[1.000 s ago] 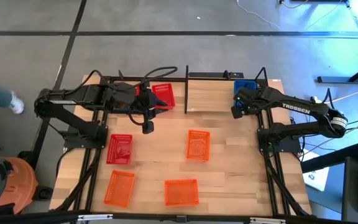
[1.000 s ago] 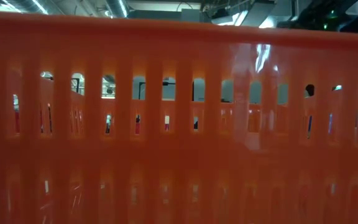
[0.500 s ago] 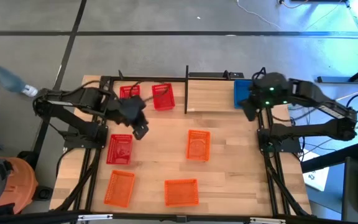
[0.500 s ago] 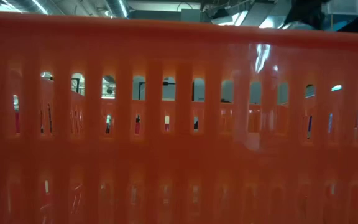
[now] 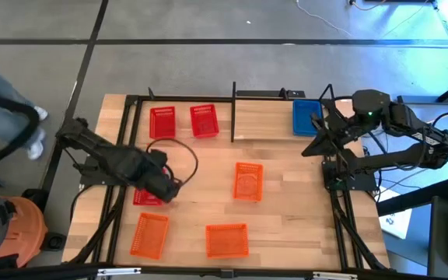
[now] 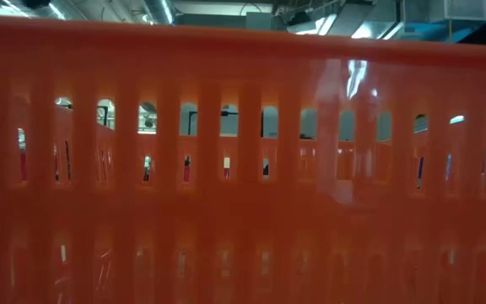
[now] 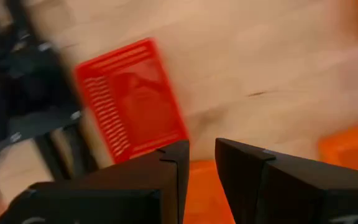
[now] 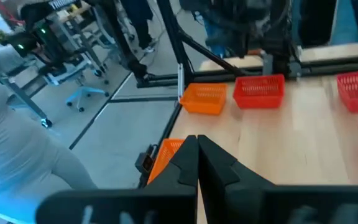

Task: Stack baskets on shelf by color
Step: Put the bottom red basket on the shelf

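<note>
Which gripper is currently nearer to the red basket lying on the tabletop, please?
Left. The left gripper hovers right over the red basket; the right gripper is across the table, near the blue basket.

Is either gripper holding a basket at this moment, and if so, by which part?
Nothing is held. The left gripper hangs with its fingers apart above the red basket on the table; the right gripper is shut and empty near the blue basket.

Table hidden — orange basket (image 6: 243, 169) filling low view
</note>
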You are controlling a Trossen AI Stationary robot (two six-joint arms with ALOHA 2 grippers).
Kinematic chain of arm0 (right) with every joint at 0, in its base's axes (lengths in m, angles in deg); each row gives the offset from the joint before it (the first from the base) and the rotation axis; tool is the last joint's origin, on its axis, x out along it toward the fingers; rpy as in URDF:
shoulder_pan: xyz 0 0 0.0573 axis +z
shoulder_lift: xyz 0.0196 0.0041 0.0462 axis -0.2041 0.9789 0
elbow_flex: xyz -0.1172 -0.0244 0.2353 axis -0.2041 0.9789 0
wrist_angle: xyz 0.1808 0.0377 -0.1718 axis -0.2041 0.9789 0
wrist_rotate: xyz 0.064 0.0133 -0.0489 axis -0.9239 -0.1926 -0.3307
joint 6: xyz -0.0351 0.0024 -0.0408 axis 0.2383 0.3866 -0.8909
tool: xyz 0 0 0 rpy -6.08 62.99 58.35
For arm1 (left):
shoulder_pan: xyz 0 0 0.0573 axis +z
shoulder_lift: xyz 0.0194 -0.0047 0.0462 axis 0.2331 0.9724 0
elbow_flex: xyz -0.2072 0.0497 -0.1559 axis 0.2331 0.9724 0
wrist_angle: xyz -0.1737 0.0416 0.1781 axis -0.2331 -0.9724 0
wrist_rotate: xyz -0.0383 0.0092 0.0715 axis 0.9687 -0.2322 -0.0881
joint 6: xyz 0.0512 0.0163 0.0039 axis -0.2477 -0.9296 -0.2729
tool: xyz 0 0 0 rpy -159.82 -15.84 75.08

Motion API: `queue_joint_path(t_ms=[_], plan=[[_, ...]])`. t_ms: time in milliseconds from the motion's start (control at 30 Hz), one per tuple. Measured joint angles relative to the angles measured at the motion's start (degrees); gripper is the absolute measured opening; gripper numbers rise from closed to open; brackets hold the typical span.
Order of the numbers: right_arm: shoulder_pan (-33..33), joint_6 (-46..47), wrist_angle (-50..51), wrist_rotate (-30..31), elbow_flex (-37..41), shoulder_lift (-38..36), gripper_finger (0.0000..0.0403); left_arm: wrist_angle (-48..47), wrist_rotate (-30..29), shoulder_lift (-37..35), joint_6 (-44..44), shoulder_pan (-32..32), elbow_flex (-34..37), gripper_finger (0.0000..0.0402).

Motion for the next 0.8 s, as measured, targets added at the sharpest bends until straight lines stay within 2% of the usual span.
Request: queue_joint_path(t_ms=[200,400,600,800], plan=[[0.8,0.3,-0.4,0.0,0.0,0.0,0.0,3.0,-1.8,3.8,1.8,-2.3,1.7,0.0069],[0.9,1.8,-0.4,0.0,0.0,0.0,0.0,5.6,-0.3,7.3,1.8,-2.3,8.9,0.0069],[0.9,3.1,-0.4,0.0,0.0,0.0,0.0,12.3,0.2,6.8,2.8,-1.0,17.5,0.0069],[0.9,3.1,-0.4,0.0,0.0,0.0,0.0,16.2,0.4,6.7,1.5,-0.2,22.0,0.0069]])
